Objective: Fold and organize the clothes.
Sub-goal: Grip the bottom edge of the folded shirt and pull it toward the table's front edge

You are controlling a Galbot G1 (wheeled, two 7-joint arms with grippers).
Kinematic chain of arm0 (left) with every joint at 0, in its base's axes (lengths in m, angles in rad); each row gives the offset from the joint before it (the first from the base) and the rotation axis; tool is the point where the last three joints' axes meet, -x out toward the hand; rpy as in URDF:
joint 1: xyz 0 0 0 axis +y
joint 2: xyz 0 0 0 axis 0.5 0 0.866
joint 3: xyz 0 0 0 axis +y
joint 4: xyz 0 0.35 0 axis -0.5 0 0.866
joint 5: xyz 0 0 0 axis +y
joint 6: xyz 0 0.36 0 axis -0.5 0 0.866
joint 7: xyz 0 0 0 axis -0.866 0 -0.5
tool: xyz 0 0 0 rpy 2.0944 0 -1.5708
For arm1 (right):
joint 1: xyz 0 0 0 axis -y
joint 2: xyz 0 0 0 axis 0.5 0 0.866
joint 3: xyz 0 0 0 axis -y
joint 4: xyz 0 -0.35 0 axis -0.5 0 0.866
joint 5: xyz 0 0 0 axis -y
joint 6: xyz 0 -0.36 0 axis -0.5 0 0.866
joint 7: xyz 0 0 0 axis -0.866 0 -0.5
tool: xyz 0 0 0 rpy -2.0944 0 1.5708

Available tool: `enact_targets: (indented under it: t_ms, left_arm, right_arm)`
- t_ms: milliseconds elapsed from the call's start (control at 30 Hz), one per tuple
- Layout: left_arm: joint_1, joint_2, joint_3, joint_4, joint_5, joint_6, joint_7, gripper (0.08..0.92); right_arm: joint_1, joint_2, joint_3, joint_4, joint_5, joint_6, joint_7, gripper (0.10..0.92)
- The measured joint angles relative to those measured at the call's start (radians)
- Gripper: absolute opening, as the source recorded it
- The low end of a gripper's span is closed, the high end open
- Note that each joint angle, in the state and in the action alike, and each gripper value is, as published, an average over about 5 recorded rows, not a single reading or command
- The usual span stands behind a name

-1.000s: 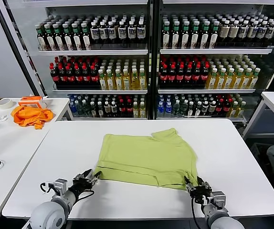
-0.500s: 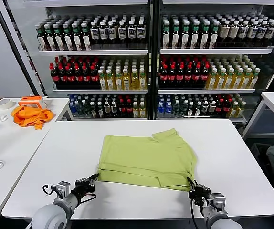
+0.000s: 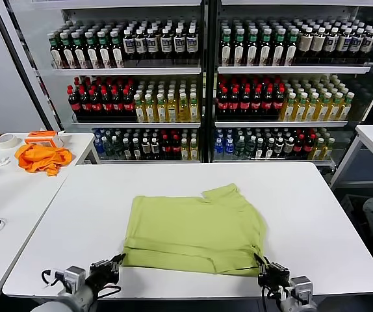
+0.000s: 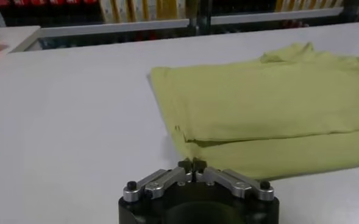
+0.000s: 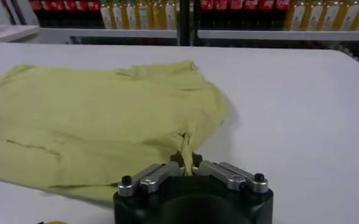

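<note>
Yellow-green T-shirt [image 3: 194, 226] lies partly folded mid white table [image 3: 316, 208], near edge doubled. Left gripper [image 4: 191, 165] fingers together at near-left corner; whether cloth is caught, cannot tell. Right gripper [image 5: 187, 163] clamped on puckered near-right corner. Risk: uneven pull skews fold, or hem slips from left fingers, leaving shirt crooked near table edge.

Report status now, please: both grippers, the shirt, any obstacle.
Left gripper shut on near corner of light yellow-green cotton T-shirt. Right gripper shut on opposite near corner. Shirt flat on white table. No obstacle seen.
</note>
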Motion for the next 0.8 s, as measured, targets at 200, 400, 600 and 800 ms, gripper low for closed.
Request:
enact_targets:
  t_ms: [200,400,600,800]
  left_arm:
    - [0.071,-0.010,-0.026,-0.055,0.017,0.009,-0.023,0.082]
    - [0.108,-0.017,-0.041,-0.097,0.031,0.027,-0.035,0.181]
    - [0.115,-0.013,-0.063,-0.136,0.026,0.037,-0.041,0.354]
    - [0.097,0.002,-0.092,-0.160,-0.001,0.034,-0.040,0.528]
  right_arm:
    - [-0.033,0.014,-0.005,0.021,-0.018,-0.013,0.020,0.136]
    - [-0.049,0.016,0.008,0.043,-0.036,-0.017,0.028,0.273]
    - [-0.055,0.006,0.049,0.077,-0.036,-0.025,0.023,0.447]
    - [-0.027,-0.013,0.098,0.113,0.004,-0.045,0.029,0.620]
